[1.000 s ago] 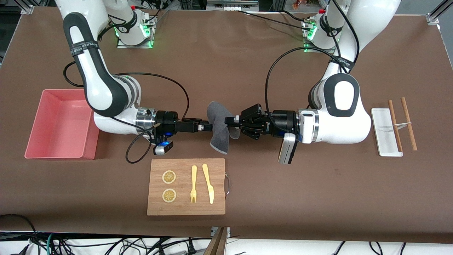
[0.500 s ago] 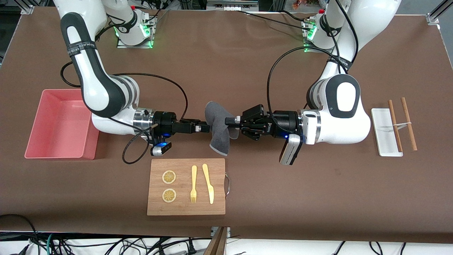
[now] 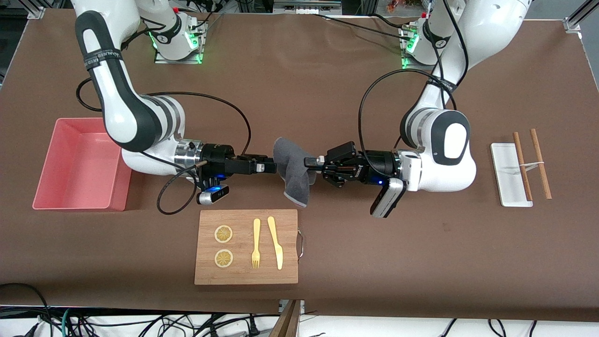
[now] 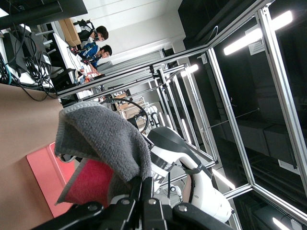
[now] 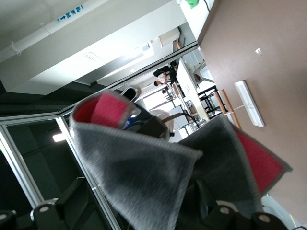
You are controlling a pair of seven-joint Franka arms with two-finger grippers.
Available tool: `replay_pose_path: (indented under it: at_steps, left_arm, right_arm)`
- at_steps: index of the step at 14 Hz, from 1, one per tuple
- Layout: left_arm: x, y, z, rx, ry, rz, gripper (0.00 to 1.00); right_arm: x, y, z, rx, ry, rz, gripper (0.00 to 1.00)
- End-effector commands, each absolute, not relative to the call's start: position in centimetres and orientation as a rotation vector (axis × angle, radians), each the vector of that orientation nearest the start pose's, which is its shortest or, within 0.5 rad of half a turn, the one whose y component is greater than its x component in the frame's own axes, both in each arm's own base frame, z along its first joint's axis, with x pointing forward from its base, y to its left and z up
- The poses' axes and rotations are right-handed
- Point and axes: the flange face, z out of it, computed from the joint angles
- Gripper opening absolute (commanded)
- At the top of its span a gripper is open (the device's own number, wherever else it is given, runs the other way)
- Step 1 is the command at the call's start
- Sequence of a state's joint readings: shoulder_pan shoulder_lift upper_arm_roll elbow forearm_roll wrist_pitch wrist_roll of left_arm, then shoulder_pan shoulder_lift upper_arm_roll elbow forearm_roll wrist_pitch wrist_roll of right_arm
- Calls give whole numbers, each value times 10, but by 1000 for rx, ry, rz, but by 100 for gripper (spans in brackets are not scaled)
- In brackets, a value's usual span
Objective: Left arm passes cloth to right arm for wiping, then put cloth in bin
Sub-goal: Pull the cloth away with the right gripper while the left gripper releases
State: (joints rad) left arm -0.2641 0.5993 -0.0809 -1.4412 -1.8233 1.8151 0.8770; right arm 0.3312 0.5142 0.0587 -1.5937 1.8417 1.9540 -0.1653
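Hanging in mid-air over the brown counter (image 3: 327,84), between the two arms and above the strip of bare surface beside the wooden board (image 3: 246,246), the cloth (image 3: 292,171) is pinched at one edge by the left gripper (image 3: 312,164), whose fingers are clamped tight on the fabric. The right gripper (image 3: 273,166) stands at the cloth's upper fold with its fingers spread wide, gripping nothing. Risk, as a judgement: if the left gripper lets go before the right one has closed on enough fabric, the cloth would drop to the counter, perhaps onto the board with its fork (image 3: 255,243) and knife (image 3: 275,242); a closure catching only the thin hem could slip likewise, and a closure too near the left fingers could jam the two grippers together. The pink bin (image 3: 79,164) lies empty at the right arm's end. Compared with a second ago, the left gripper and the cloth have shifted slightly toward the left arm's end, the left arm's elbow has drawn in, and the cloth hangs a little lower.
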Motion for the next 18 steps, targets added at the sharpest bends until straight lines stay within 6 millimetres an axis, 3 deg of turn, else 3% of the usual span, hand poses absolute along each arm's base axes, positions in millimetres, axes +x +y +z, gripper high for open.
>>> replay_pose_path:
  at_steps: [1,2,3,10,12,18]
  left_arm:
    - [664,-309,425,1374,-244,312,0]
    - [664,-310,425,1374,-245,311,0]
    - [664,-310,426,1375,-246,310,0]
    - [663,-312,426,1383,-252,309,0]
    - [663,-312,426,1384,-253,309,0]
    - [664,-312,426,1385,-253,310,0]
  right_arm:
    - [635,322,404,-1445,402,281,63]
    - [635,323,403,-1447,398,277,46]
    - [635,323,402,-1448,398,277,37]
    - [640,319,375,-1468,447,275,38]
    - [644,317,376,-1467,442,267,3]
    - [641,320,382,-1478,426,265,0]
